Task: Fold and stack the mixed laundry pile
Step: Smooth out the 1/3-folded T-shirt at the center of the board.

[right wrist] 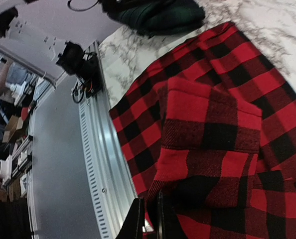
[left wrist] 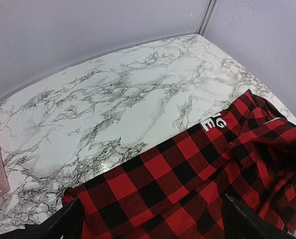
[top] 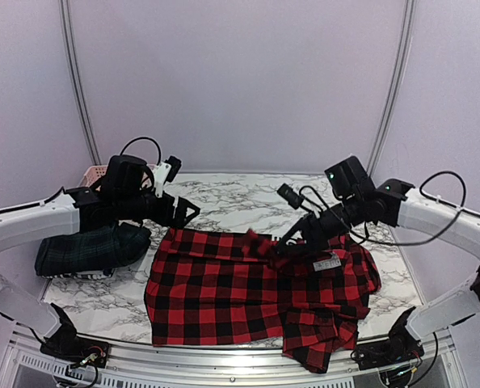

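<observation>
1. Nearest the arm bases, the red-and-black checked shirt [top: 216, 291] lies spread on the table [top: 240, 198] and fills the lower centre of the top view. Its long axis runs left to right across the frame. A rumpled part trails off at lower right.
2. The right claw [top: 282, 245] sits right of centre, near the shirt's far edge. In the right wrist view the right claw [right wrist: 149, 211] has its fingers pressed together, pinching a raised fold of the checked cloth.
3. The left claw [top: 183, 212] hovers over the shirt's upper left corner. In the left wrist view its fingers are spread wide, with the corner below and between them. No contact is visible.
4. Judgement: the free far-left corner lies directly under the left claw, so that arm is the nearer one to take it. Both far corners then come toward the near edge, across the long axis.
5. A dark green plaid garment [top: 86, 249] is bundled at mid left, just beside the shirt.
6. Farthest, at upper left, is the pink basket [top: 94, 172], mostly hidden by the left arm. I cannot tell what is in it.
</observation>
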{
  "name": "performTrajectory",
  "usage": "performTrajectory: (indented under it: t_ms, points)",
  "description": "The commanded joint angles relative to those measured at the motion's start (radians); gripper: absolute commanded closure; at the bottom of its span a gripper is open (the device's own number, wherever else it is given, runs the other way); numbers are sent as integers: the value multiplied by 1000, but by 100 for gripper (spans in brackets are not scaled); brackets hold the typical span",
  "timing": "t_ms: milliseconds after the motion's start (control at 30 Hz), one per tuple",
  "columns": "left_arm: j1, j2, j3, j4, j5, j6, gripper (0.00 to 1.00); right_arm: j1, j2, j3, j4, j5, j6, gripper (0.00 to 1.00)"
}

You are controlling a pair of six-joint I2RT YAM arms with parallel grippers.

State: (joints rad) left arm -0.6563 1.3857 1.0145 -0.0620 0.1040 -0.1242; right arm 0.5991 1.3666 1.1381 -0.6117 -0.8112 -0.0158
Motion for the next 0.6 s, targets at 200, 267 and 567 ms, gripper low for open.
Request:
performTrajectory:
  t_ms: [200,267,567]
  points:
    - [-410,-70,-198,91,-83,66,1,239,-184,-276,63,197,79,97]
    - [-489,-29,-212,123,-123,114,1,241,-182,-289,54,219,63,96]
    - [-699,133,-173,134,-306,477,10,232,-185,-265,40,237,108,82]
